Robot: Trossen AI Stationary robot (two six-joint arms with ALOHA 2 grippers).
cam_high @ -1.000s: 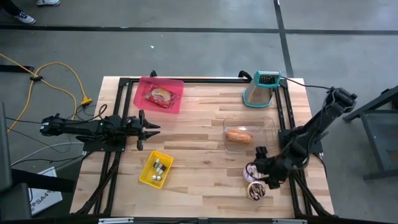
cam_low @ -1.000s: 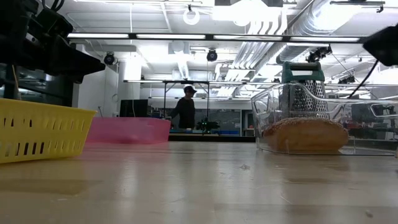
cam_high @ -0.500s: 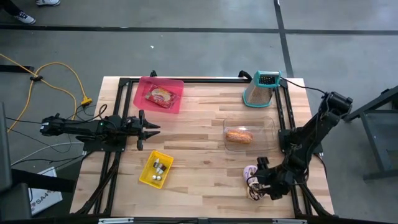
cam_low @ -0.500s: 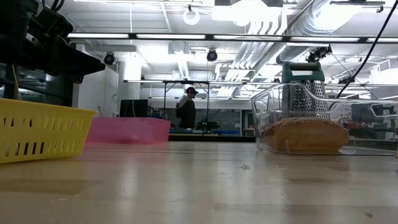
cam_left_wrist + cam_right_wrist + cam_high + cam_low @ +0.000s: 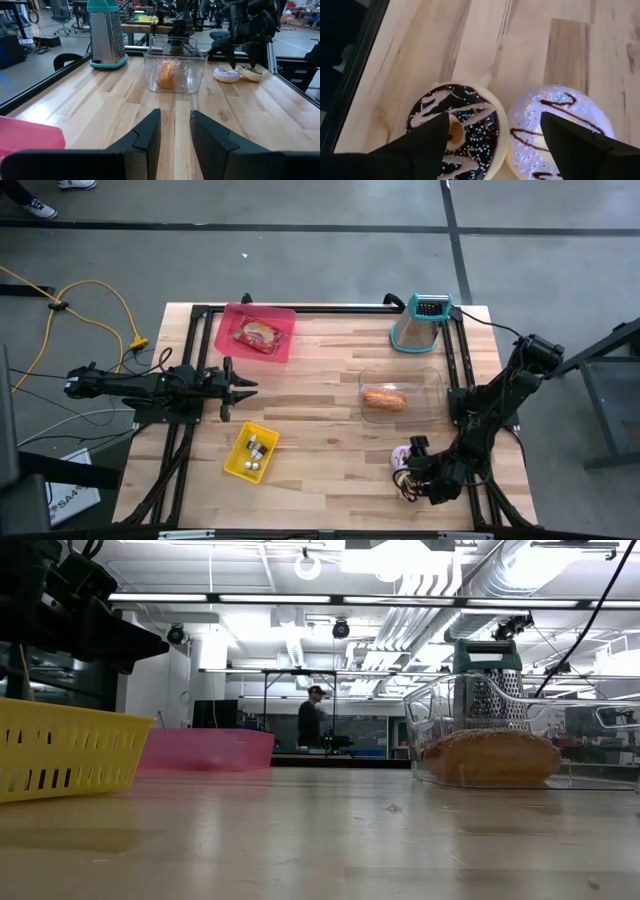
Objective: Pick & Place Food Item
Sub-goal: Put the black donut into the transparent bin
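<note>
- My right gripper [image 5: 492, 142] hangs with jaws spread over a round chocolate-iced donut [image 5: 455, 130], beside a glossy lilac donut [image 5: 560, 125].
- A clear plastic box [image 5: 398, 397] holds a bread roll [image 5: 384, 399].
- My left gripper [image 5: 175, 131] waits, jaws narrowly apart, holding nothing.

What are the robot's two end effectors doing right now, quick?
Left end effector: slightly open, holding nothing, parked at the table's left side.
Right end effector: open, holding nothing, poised over the chocolate donut beside the purple donut.

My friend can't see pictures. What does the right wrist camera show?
Two iced doughnuts lie side by side on the wooden table, right below the open right gripper. The chocolate doughnut has pale squiggles and sprinkles; the lilac doughnut has dark squiggles. One dark fingertip overlaps each doughnut.
</note>
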